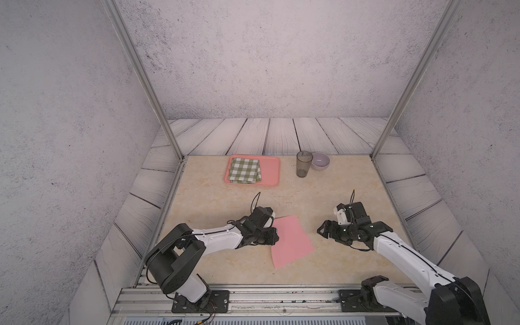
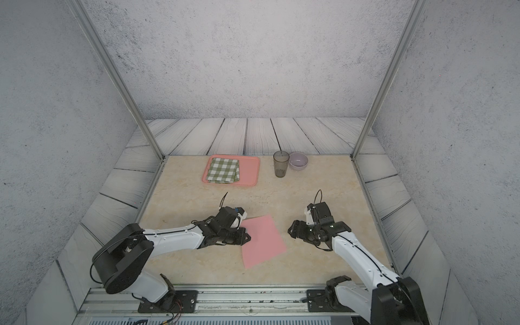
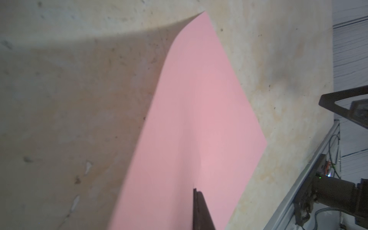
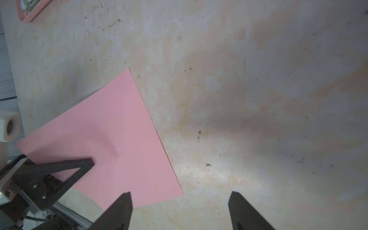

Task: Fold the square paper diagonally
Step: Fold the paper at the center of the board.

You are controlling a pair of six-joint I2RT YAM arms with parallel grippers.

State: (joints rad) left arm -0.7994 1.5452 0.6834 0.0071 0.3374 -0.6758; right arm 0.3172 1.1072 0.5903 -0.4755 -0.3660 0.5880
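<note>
left pincer point(image 1: 275, 237) pinches the square paper point(image 1: 294, 243) at its 9 o'clock edge, right pincer point(image 1: 321, 230) hangs spread at 3 o'clock, so the unpinned sheet might just slide

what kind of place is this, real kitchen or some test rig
Probably a robot test cell, not a kitchen: two robot arms bolted to a metal rail, aluminium frame posts, and printed wall panels boxing in the table.
</note>
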